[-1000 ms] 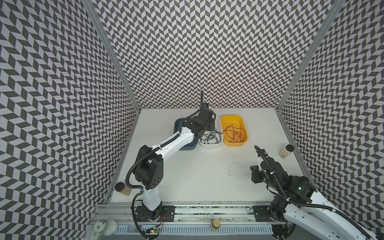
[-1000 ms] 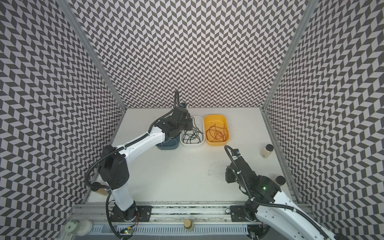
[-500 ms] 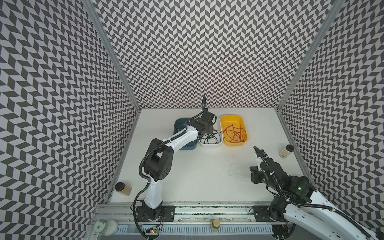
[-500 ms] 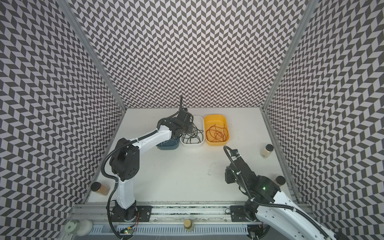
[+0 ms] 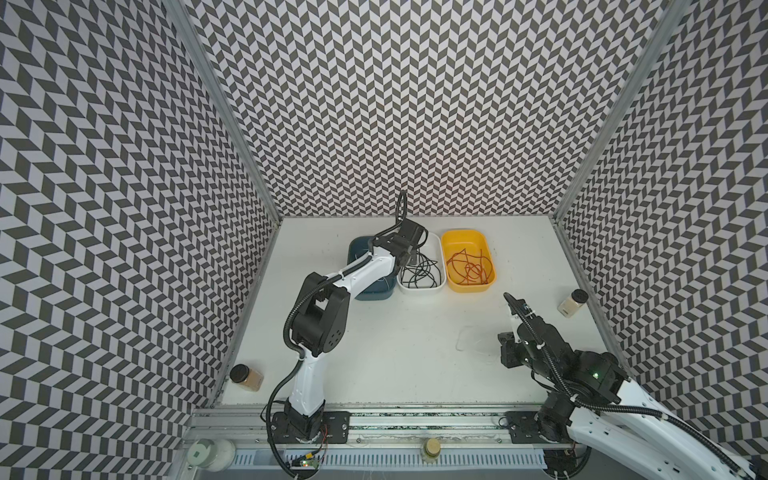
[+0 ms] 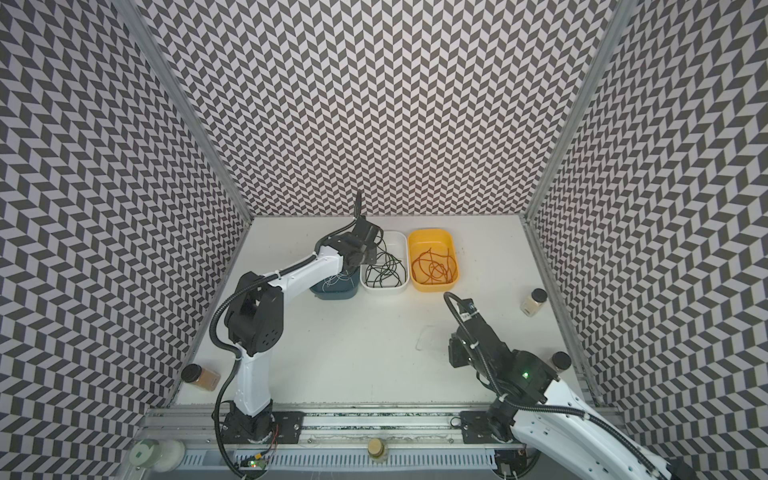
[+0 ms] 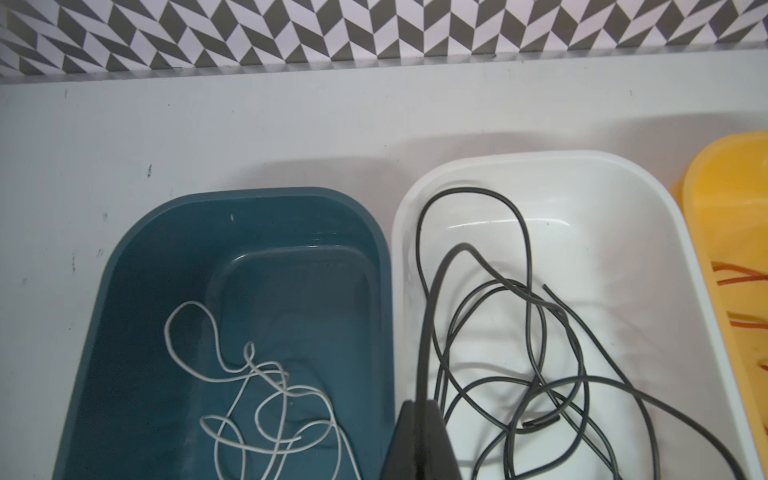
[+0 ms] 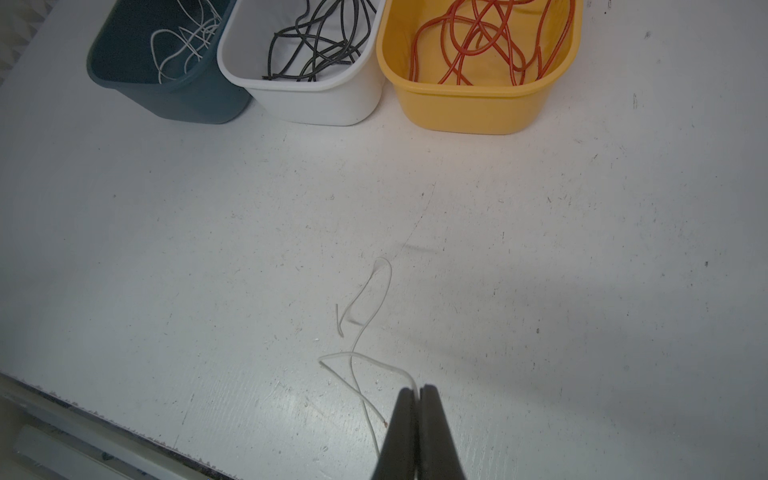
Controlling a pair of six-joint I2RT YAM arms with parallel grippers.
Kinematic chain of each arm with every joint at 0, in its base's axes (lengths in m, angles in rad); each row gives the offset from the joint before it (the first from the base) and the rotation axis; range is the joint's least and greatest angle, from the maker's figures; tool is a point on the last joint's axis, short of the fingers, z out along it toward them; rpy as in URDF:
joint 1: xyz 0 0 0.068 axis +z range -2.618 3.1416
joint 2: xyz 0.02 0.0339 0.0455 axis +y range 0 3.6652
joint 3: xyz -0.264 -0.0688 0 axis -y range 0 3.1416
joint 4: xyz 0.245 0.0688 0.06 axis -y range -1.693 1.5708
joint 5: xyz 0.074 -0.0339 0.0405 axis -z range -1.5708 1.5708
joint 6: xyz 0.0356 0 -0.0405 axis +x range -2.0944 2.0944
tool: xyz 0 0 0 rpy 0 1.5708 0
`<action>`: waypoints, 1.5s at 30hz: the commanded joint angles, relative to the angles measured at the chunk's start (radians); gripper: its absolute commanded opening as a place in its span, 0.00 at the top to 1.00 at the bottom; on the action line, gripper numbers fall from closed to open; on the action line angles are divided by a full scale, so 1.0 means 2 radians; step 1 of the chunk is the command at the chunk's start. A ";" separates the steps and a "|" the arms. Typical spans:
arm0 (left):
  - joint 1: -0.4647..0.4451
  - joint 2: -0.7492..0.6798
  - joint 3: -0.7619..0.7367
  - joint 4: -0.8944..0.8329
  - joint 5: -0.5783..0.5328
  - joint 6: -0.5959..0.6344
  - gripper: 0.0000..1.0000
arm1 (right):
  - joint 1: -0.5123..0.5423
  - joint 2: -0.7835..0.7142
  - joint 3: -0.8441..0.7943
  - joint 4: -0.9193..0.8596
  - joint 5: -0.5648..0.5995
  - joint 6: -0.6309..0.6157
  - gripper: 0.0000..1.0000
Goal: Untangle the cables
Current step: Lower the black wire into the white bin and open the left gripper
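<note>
Here, the white tray (image 7: 648, 195) stands in the middle of a row of three at the far side of the table (image 8: 582, 249). A blue tray (image 7: 124, 266) sits just beside one of its long sides and a yellow tray (image 7: 715, 166) just beside the other. A tangle of black cables (image 7: 530, 324) lies inside the white tray. White cables (image 7: 257, 374) lie looped in the blue tray, and red-orange cables (image 8: 482, 37) fill the yellow one. The left gripper (image 7: 419, 405) hangs over the white tray, at the side next to the blue tray. Its jaws are pressed together on a black cable (image 7: 424, 332) that rises from the tangle up to the fingertips. Well apart from the white tray, on bare table toward the robot's side, a loose white cable (image 8: 365, 324) lies in a few open bends. The right gripper (image 8: 417, 390) sits low over the end of that cable farthest from the white tray, its jaws closed tight with the thin strand pinched between the tips. In both top views the left arm stretches out to the white tray, while the right arm stays folded well short of it.
</note>
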 commanded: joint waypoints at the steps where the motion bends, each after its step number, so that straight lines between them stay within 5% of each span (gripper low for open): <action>1: -0.019 0.023 0.030 -0.038 -0.036 0.011 1.00 | 0.005 0.001 -0.003 0.018 0.005 -0.002 1.00; 12: -0.032 0.065 0.062 -0.070 -0.053 0.018 1.00 | 0.008 0.009 -0.003 0.020 -0.001 -0.005 1.00; 17: -0.027 0.062 0.072 -0.077 -0.031 0.028 0.70 | 0.008 0.010 -0.001 0.020 0.002 -0.005 1.00; 23: -0.027 0.048 0.098 -0.092 -0.012 0.050 0.47 | 0.009 0.008 0.000 0.019 0.004 -0.007 1.00; 31: -0.024 0.017 0.154 -0.132 -0.003 0.080 0.33 | 0.009 0.012 0.011 0.013 0.007 -0.008 1.00; 45: -0.011 -0.058 0.174 -0.171 0.031 0.076 0.25 | 0.009 0.029 0.050 0.001 0.005 -0.020 1.00</action>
